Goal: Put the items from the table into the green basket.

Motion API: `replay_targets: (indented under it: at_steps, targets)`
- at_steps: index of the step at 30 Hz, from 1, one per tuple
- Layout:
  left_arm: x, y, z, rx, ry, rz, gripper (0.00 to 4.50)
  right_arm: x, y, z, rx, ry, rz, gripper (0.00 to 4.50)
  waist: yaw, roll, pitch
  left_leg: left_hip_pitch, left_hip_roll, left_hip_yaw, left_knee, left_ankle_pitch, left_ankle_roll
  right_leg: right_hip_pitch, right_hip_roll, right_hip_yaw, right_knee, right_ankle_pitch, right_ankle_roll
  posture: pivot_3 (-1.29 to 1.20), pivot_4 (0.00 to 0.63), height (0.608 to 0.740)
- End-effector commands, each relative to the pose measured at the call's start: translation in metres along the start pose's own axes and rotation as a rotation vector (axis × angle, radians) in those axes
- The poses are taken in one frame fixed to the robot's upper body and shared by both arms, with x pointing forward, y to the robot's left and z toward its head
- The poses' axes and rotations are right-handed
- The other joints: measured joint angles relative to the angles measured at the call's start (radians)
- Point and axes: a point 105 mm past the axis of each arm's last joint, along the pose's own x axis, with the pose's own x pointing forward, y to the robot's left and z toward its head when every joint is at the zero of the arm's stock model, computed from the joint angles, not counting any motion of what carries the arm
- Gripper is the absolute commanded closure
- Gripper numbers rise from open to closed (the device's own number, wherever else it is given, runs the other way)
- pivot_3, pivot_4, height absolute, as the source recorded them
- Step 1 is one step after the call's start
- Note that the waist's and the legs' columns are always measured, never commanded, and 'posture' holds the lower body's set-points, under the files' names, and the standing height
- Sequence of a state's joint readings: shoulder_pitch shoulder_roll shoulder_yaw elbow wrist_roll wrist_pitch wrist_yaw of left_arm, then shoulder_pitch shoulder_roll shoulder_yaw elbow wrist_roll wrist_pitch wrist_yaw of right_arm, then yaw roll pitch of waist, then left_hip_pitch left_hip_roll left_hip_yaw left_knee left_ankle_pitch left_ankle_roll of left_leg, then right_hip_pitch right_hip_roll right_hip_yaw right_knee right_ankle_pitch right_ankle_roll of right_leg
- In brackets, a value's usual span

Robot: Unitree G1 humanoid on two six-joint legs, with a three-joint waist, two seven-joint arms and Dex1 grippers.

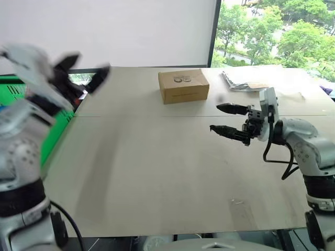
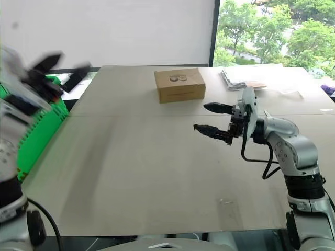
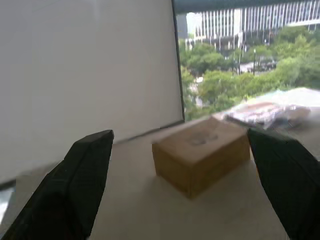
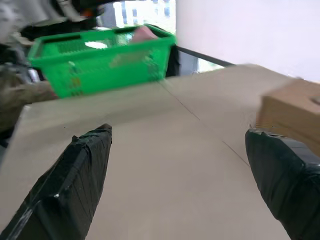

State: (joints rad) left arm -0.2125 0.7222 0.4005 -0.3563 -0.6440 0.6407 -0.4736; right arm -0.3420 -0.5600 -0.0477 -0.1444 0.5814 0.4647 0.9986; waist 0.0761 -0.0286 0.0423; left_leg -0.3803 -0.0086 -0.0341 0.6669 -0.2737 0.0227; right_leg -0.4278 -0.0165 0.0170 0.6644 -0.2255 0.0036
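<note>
Wide bare stretch of table (image 1: 157,178) across the near and middle parts, open to passage from either side. Cardboard box (image 1: 183,86) standing at the far middle, wrapped packs (image 1: 243,80) far right, green basket (image 2: 39,130) flanking the left edge.

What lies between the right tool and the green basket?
Only bare table, with its thin seam, between the open right tool and the green basket, as seen from the right wrist.

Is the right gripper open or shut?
Open. The right gripper holds its two black fingers well apart above the table, with nothing between them.
</note>
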Motion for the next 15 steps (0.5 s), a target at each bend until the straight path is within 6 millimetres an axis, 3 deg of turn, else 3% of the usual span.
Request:
replay_targets:
  at_steps: [1,4,7,9,15]
  targets:
    - [-0.005,-0.033,-0.038,0.038,0.097,-0.041,0.02,-0.022,-0.011,-0.016,-0.041,0.007,-0.124,0.0,0.001,0.0,0.0,0.0,0.0,0.0,0.001,0.0,0.0,0.001,0.0,0.0,0.0,0.0,0.0,0.14,0.0,0.724]
    - [-0.015,-0.058,-0.07,0.001,0.167,-0.055,0.02,-0.037,-0.01,-0.038,-0.006,0.036,-0.183,0.0,0.002,0.0,0.0,0.001,0.0,0.001,0.002,0.0,0.0,0.002,0.001,0.0,-0.001,0.0,0.0,0.13,0.0,0.724]
    - [-0.026,-0.067,-0.105,-0.019,0.251,-0.03,0.02,-0.057,-0.007,-0.067,-0.011,0.102,-0.277,0.0,0.004,0.005,-0.002,0.006,0.0,0.0,0.002,0.0,0.001,0.007,0.001,0.0,-0.001,0.0,0.0,0.14,0.0,0.724]
    - [-0.031,-0.066,-0.113,-0.017,0.269,-0.014,0.02,-0.066,-0.006,-0.073,-0.017,0.115,-0.33,0.0,0.005,0.007,-0.002,0.016,0.0,0.001,0.001,-0.001,0.002,0.017,0.001,0.0,-0.003,-0.004,-0.002,0.14,0.0,0.724]
    - [-0.035,-0.077,-0.121,-0.064,0.254,-0.041,0.02,-0.09,-0.02,-0.078,-0.041,0.138,-0.478,0.0,0.0,0.011,-0.001,0.02,0.002,0.003,0.002,-0.001,0.002,0.02,0.005,0.003,-0.002,-0.006,0.002,0.13,0.0,0.724]
